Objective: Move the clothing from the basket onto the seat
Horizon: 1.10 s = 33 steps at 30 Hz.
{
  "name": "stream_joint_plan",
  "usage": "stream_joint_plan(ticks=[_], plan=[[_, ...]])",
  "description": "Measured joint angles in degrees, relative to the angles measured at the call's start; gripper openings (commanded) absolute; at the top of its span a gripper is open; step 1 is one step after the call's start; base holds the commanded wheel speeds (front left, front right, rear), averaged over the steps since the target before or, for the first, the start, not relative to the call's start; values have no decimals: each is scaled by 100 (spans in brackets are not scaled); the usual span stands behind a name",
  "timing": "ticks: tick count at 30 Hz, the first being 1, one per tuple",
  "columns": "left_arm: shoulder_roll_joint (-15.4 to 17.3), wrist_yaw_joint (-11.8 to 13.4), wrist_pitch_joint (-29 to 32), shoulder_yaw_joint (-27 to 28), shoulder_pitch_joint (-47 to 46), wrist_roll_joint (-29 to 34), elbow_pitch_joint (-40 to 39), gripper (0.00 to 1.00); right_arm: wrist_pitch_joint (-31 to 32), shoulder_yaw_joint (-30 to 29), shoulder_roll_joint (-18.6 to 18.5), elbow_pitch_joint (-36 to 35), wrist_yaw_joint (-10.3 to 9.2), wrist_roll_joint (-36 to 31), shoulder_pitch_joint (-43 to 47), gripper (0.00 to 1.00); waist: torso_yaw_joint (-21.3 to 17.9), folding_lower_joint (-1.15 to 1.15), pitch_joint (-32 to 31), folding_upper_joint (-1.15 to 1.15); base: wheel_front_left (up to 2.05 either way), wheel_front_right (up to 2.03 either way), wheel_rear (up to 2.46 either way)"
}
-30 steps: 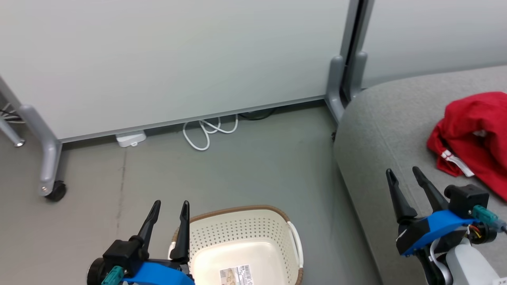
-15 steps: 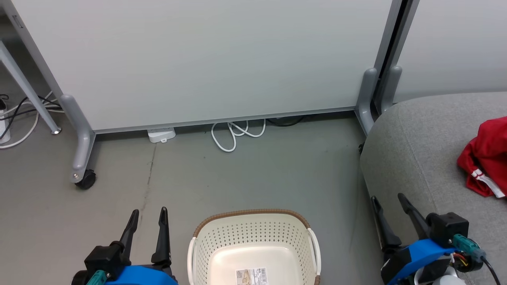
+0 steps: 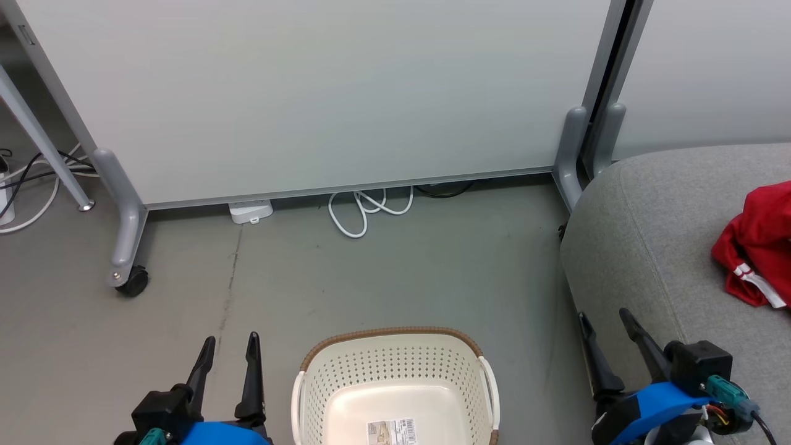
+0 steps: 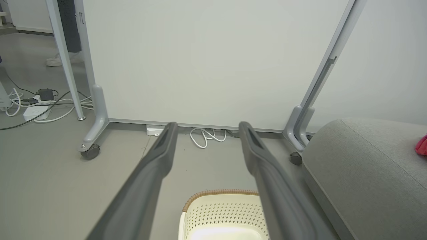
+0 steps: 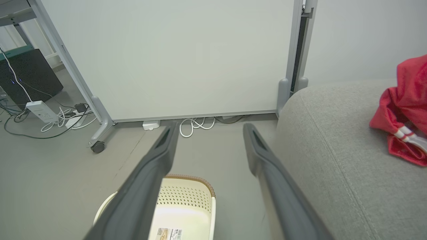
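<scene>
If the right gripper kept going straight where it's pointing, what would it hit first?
Likely the floor by the white cable, just before the partition panel. The open right gripper would pass left of the seat. Depth is uncertain.

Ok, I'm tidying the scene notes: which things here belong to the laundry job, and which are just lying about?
Job: red clothing, on the grey seat; cream basket, on the floor.
Lying about: white cable, white power strip, wheeled partition.
</scene>
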Motion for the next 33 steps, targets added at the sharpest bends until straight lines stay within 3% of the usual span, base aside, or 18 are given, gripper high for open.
stream_joint_plan(ticks=[12, 13, 25, 33], plan=[[-4, 0, 0, -37, 36, -3, -42, 100, 56, -49, 52, -126, 0, -13, 44, 100, -16, 0, -3, 0, 0, 0, 0], [-4, 0, 1, -43, 41, -8, -44, 0, 56, -48, 53, -127, 0, -13, 47, 0, -18, 0, -3, 0, 0, 0, 0], [-14, 0, 48, -82, 402, -71, 510, 0, 79, -13, 75, 481, 0, 11, 298, 0, -28, 0, -3, 0, 0, 0, 0], [-9, 0, 254, -30, 398, -892, 436, 0, 233, -89, 78, 455, 0, 866, 299, 0, -59, 0, 1, 0, 0, 0, 0]])
